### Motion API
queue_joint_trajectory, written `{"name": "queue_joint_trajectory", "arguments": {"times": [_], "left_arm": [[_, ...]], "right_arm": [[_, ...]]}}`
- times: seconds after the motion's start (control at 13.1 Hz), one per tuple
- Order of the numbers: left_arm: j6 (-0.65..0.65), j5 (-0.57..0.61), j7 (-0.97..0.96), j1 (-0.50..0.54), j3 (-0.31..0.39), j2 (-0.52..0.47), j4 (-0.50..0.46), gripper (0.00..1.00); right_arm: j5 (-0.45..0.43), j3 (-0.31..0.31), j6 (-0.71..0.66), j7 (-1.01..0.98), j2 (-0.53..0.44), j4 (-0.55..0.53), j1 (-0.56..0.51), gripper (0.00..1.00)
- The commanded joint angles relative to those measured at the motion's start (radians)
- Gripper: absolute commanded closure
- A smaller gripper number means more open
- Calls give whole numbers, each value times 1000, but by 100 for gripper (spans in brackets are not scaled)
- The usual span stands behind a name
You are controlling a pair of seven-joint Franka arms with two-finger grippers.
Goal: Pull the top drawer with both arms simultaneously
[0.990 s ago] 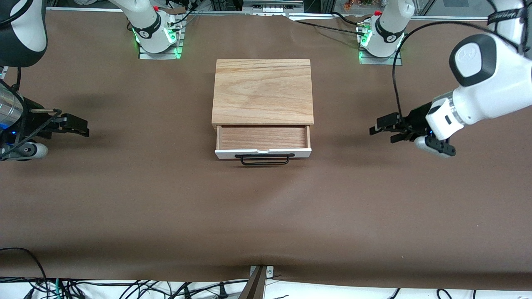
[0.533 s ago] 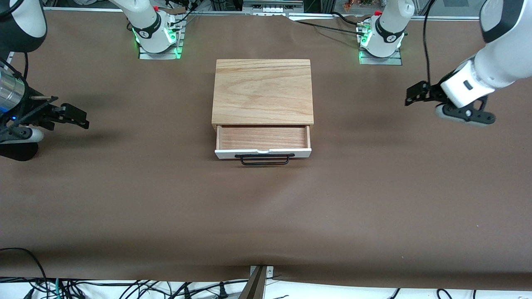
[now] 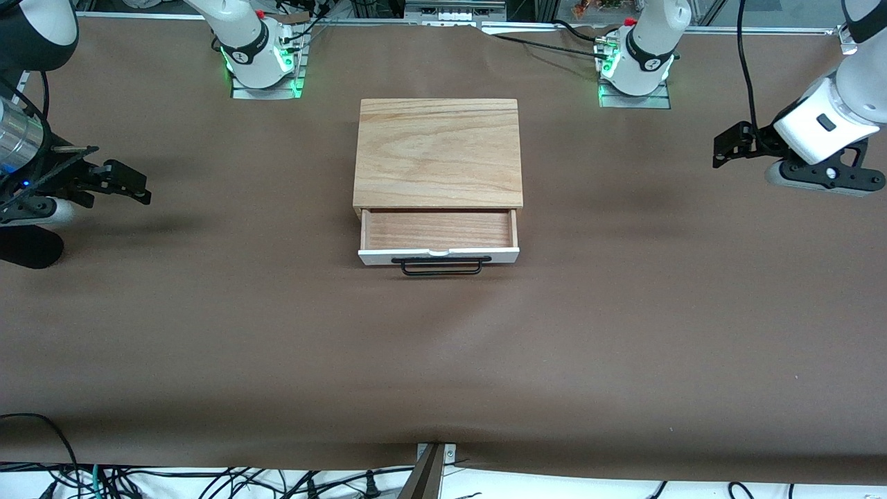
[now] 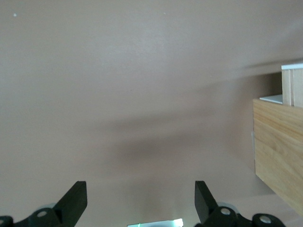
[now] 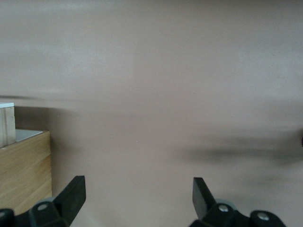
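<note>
The top drawer [image 3: 438, 255] stands pulled out of its wooden box [image 3: 438, 152], showing its light wood tray [image 3: 438, 230], white front and black wire handle [image 3: 441, 266]. My left gripper [image 3: 724, 145] is open and empty over the brown table cover at the left arm's end, well apart from the drawer. My right gripper [image 3: 135, 186] is open and empty over the cover at the right arm's end. The left wrist view shows the open left gripper [image 4: 141, 203] and the drawer's end [image 4: 292, 85]. The right wrist view shows the open right gripper [image 5: 139, 201] and the drawer's end [image 5: 6, 124].
The brown cover [image 3: 443, 360] spans the whole table. Two green-lit arm bases [image 3: 260, 59] [image 3: 634, 66] stand along the edge farthest from the front camera. Cables hang below the table's near edge.
The left gripper has moved up and away from the drawer toward the left arm's end. The right gripper has shifted slightly toward the bases. The drawer has not moved.
</note>
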Motion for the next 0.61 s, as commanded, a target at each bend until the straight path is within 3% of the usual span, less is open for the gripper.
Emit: {"name": "queue_joint_trajectory", "arguments": {"times": [0.0,0.53], "left_arm": [[-32,25,-93,1,-2,21,72,0],[-50,19,-112,3,-2,21,72,0]], "right_arm": [[-19,21,5,4,-27,-30,-21,0],[-21,20,-1,6,-24,-26,-19,0]]}}
